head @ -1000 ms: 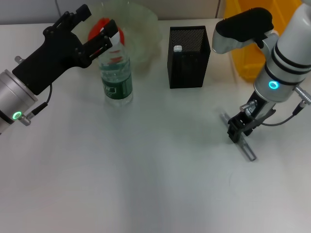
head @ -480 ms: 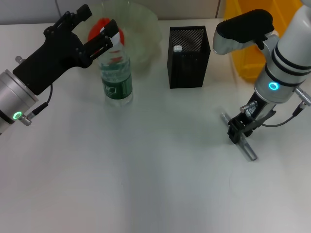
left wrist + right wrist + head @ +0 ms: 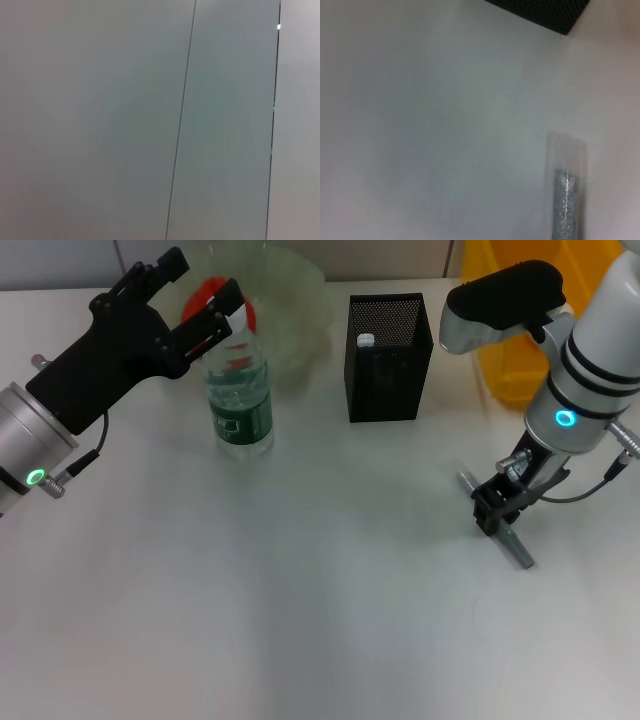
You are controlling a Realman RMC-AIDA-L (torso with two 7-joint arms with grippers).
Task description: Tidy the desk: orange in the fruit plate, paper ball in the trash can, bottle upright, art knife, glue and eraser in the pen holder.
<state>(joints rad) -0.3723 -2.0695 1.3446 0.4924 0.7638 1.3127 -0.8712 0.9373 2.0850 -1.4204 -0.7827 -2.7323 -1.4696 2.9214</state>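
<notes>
Right pincer (image 3: 497, 512) is low on the worktop (image 3: 300, 620), right over the middle of the glue (image 3: 497, 523). It looks pinched on the grey stick, which lies flat and pokes out on both sides. Left pincer (image 3: 193, 302) is up by the top of the bottle (image 3: 238, 380), with its fingers spread but not around the cap. It does not look pressed on the bottle.

Now the things, big to small. The yellow trash can (image 3: 497, 340) is at the far right, behind the right arm. The pale green fruit plate (image 3: 290, 300) sits at the back, and the orange (image 3: 205, 298) peeks out red there, behind the left pincer. I think it is in the plate. The black pen holder (image 3: 388, 355) stands between the plate and the trash can, with something small and pale inside. The bottle stands upright in front of the plate. The glue is the smallest. I cannot see the paper ball, the knife or the eraser.

What could go wrong? The glue is thin and slippery, so it may tip or slide out when lifted. If it hangs sideways, it could bump the rim of the pen holder and fall. The left pincer could knock the bottle over if it moves sideways.
</notes>
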